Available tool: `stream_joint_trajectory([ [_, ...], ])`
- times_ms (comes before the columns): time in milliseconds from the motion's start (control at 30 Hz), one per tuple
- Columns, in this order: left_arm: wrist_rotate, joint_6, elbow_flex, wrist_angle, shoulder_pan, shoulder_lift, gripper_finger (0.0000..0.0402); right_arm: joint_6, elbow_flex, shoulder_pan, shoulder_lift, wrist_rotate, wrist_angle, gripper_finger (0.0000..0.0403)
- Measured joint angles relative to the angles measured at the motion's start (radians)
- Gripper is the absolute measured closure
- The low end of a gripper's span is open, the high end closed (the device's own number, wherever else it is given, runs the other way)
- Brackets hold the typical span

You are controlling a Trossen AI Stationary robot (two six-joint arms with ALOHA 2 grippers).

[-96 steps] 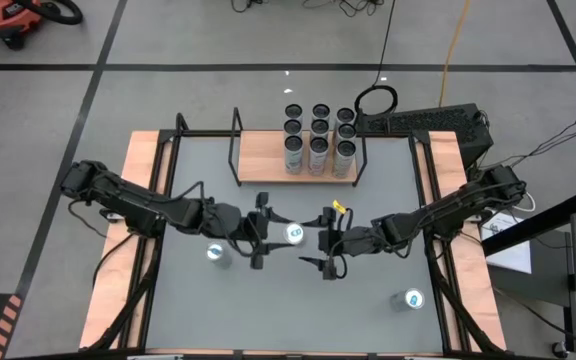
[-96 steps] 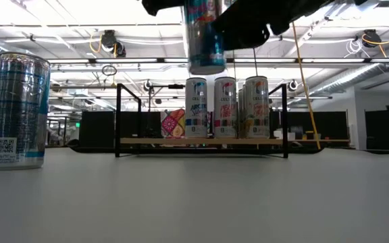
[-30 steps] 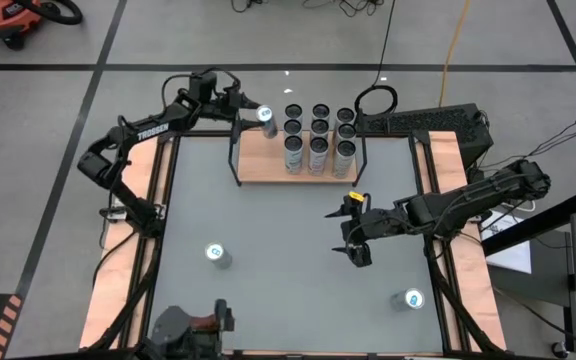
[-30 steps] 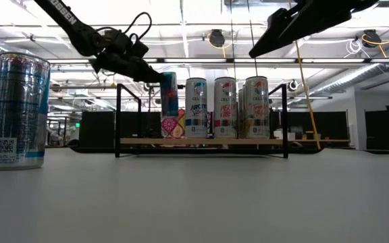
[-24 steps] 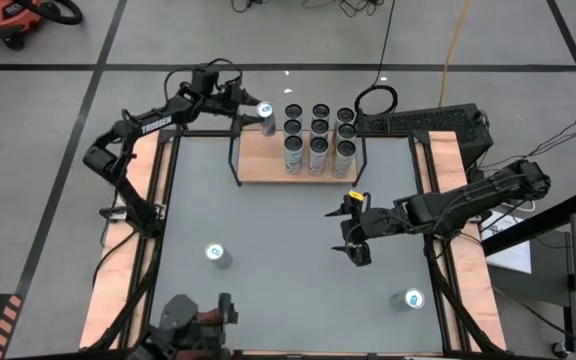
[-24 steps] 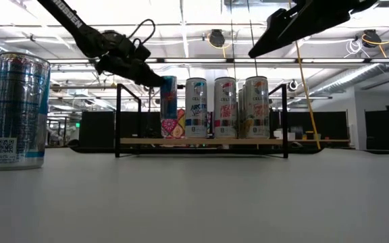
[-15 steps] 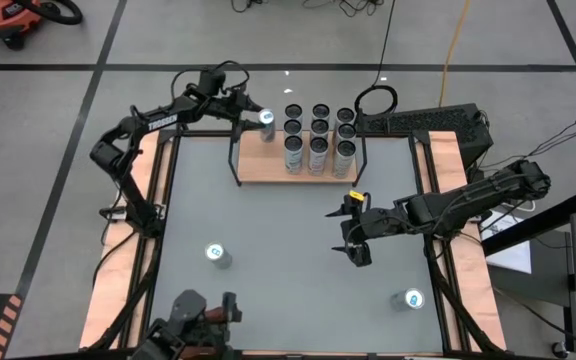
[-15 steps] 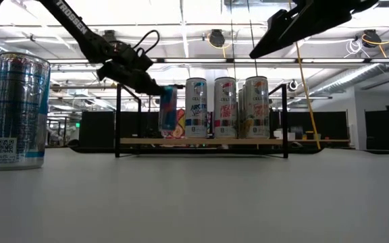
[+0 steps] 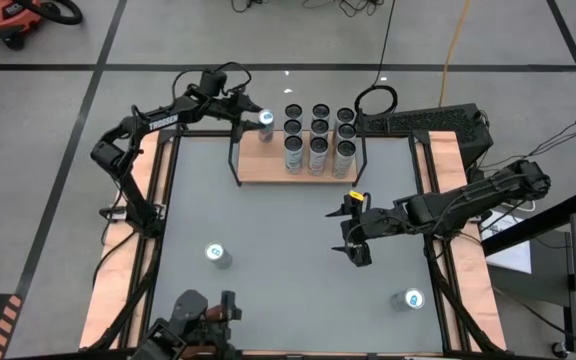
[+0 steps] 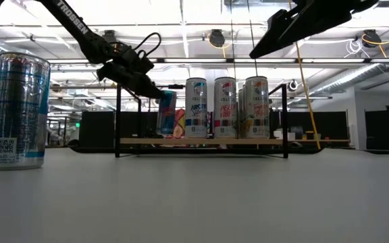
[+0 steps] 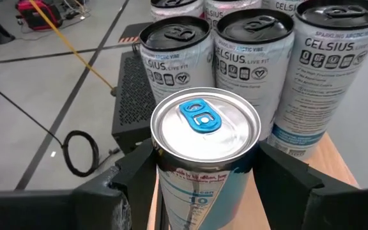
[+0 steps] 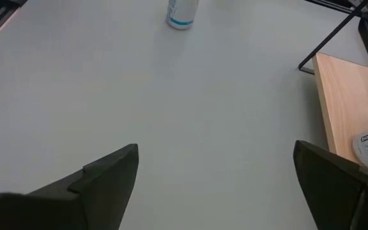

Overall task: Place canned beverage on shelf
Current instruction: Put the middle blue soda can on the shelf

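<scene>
1. The canned beverage (image 11: 204,153) is clamped between the two dark fingers (image 11: 133,176) of the left pincer (image 9: 253,117), one finger on each side of the can's body, just below its rim.
2. The can is held at the left end of the shelf (image 9: 263,160), beside the rows of cans already standing there; in the low view it is seen tilted, with its bottom close to the board, and contact with the board cannot be told.
3. The right pincer (image 9: 351,238) is held wide and empty above the middle of the worktop (image 9: 288,250), well apart from the shelf.
4. The held can is a slim silver cylinder with a bright metal lid and a blue pull tab (image 11: 201,117); blue and red print is seen on its side.
5. The standing cans (image 9: 319,138) are taller, white-labelled cylinders with dark lids, set in close rows.
6. The shelf is a light-wood board with a thin black rod frame (image 10: 118,118) at its ends.
7. The worktop is a smooth grey sheet with wooden edges; two more silver cans (image 9: 216,254) (image 9: 411,299) are standing on it, well apart.
8. A grey floor with dark lines is seen around the worktop, and ceiling lights and beams are seen behind it.
</scene>
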Motion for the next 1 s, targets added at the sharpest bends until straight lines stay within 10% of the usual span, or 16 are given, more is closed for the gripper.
stream_joint_trajectory([
  [1000, -0.087, -0.011, 0.003, -0.024, -0.01, 0.002, 0.0182, -0.014, 0.0, 0.0, 0.0, 0.0, 0.0, 0.0052],
])
